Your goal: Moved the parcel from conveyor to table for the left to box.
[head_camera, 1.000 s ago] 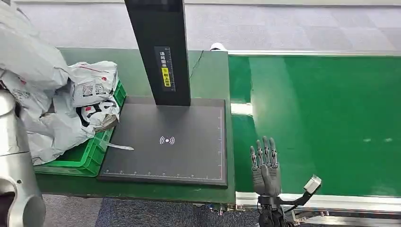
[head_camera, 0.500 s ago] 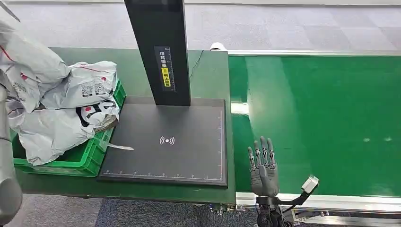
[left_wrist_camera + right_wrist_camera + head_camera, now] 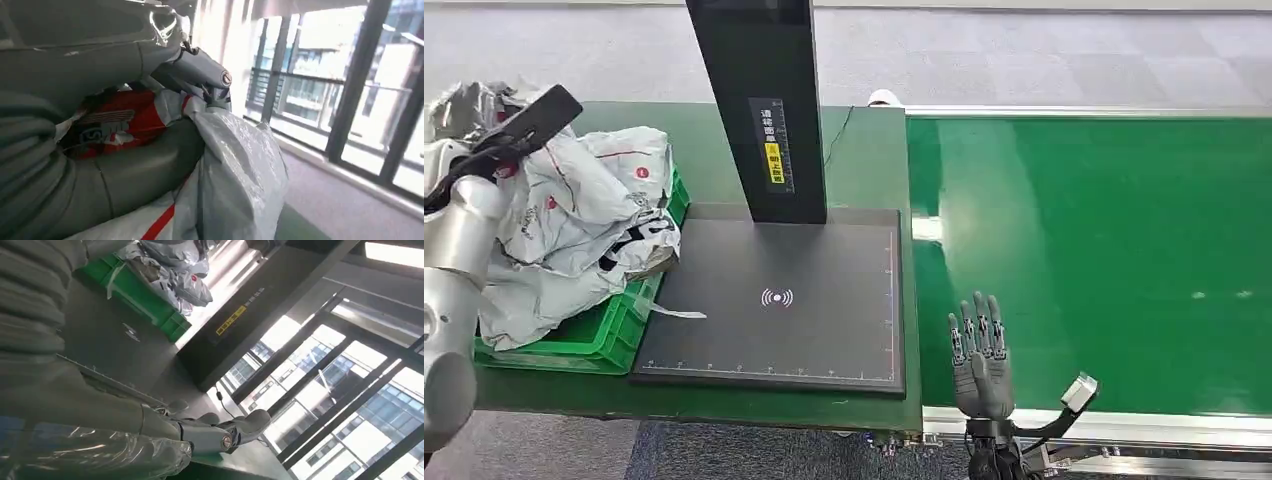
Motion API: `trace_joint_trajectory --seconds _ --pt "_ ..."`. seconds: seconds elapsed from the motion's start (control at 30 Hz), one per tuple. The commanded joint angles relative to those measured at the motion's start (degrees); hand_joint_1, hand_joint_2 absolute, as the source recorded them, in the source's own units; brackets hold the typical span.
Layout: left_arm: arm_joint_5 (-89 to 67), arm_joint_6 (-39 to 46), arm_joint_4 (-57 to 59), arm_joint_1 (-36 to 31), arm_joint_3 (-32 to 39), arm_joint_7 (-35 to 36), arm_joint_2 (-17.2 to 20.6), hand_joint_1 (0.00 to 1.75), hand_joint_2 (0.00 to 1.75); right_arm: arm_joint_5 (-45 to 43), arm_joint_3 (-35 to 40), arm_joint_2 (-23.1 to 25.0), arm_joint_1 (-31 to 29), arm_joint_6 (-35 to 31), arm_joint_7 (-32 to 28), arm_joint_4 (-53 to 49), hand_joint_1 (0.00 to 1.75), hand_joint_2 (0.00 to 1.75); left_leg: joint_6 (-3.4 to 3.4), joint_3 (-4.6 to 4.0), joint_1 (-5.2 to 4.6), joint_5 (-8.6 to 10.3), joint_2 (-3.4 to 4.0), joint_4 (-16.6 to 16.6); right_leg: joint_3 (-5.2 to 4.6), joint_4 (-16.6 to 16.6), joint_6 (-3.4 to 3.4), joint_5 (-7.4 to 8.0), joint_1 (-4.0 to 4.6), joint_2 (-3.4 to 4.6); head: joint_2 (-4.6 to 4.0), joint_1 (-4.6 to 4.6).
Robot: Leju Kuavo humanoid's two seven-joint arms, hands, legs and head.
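Observation:
My left hand point(image 3: 135, 167) grips a grey-white parcel point(image 3: 235, 170) with red print, thumb on one side and fingers point(image 3: 200, 70) curled over the other. In the head view my left arm point(image 3: 459, 230) reaches over the green crate point(image 3: 594, 340), and the parcel point(image 3: 554, 195) lies against the pile of bags there. My right hand point(image 3: 981, 355) hovers over the near edge of the green conveyor belt point(image 3: 1104, 250), fingers straight and apart, holding nothing. The right wrist view shows the same hand point(image 3: 215, 432) stretched out flat.
A black scanner pad point(image 3: 774, 300) lies on the table between crate and belt, with a tall black post point(image 3: 759, 100) rising from its far edge. A white strip point(image 3: 674, 311) hangs from the crate onto the pad. The belt carries nothing.
My left arm has swung the parcel from high at the left edge down onto the pile in the crate. The right hand has barely shifted.

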Motion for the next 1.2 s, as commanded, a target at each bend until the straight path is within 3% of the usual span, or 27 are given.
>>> trace_joint_trajectory --seconds 0.03,0.3,0.33,0.47,0.6,0.67,1.1,1.2 --pt "0.4 -1.23 6.75 -4.03 -2.63 -3.15 -5.34 0.26 1.75 -0.12 -1.13 -0.51 0.7 -0.28 -0.51 -0.5 0.0 1.75 0.03 0.11 0.01 0.04 -0.28 -0.06 0.2 -0.08 0.0 -0.05 0.02 -0.28 0.0 0.0" --pt "0.41 -1.26 6.42 -4.16 -2.49 -3.24 -5.08 0.26 1.75 -0.11 -1.14 -0.41 0.88 -0.34 -0.4 -0.95 0.0 1.75 0.04 0.08 0.01 0.0 -0.22 -0.01 0.16 -0.04 0.0 -0.03 0.02 -0.17 0.0 0.0" --pt "1.17 -0.58 5.81 -3.92 -1.53 -3.34 -5.23 0.0 1.75 -0.2 -1.2 -0.33 0.88 -0.47 -0.24 -1.0 0.0 1.75 0.03 0.04 0.01 0.01 -0.23 0.0 0.11 -0.02 0.0 -0.03 0.02 -0.18 0.0 0.0" --pt "2.36 2.81 2.16 -3.3 0.48 -4.45 -5.74 0.0 1.75 -0.34 -1.56 0.05 1.42 -0.65 0.27 -1.97 0.0 1.75 0.02 0.03 0.03 0.0 -0.22 0.0 0.09 -0.03 0.0 -0.02 0.03 -0.15 0.0 0.0" --pt "11.08 10.41 -13.75 6.14 6.03 -11.11 -7.08 0.0 1.75 -0.75 -1.99 0.27 2.11 -0.69 0.52 -2.44 0.0 1.75 0.04 0.14 0.0 -0.01 -0.18 -0.06 0.19 -0.08 0.01 -0.02 0.01 -0.11 0.0 0.0" --pt "13.38 10.37 -19.8 10.02 6.03 -10.8 -6.81 0.0 1.75 -0.8 -2.07 0.38 2.22 -0.66 0.71 -2.72 0.0 1.75 0.03 0.16 -0.04 0.01 -0.12 -0.12 0.18 -0.1 0.01 -0.01 -0.04 -0.06 0.0 0.0" --pt "13.82 9.83 -20.18 10.03 5.58 -10.4 -6.65 0.0 1.75 -0.83 -2.07 0.41 2.17 -0.74 0.81 -2.77 0.0 1.75 0.02 0.06 -0.01 0.0 -0.14 -0.03 0.1 -0.03 0.0 -0.01 -0.01 -0.07 0.0 0.0" --pt "19.28 15.75 -25.99 13.68 7.78 -12.92 -7.0 0.0 1.75 -0.96 -1.99 0.51 1.86 -0.84 1.21 -2.79 0.0 1.75 0.03 0.17 0.0 -0.01 -0.16 -0.08 0.22 -0.09 0.0 -0.03 0.0 -0.1 0.0 0.0"
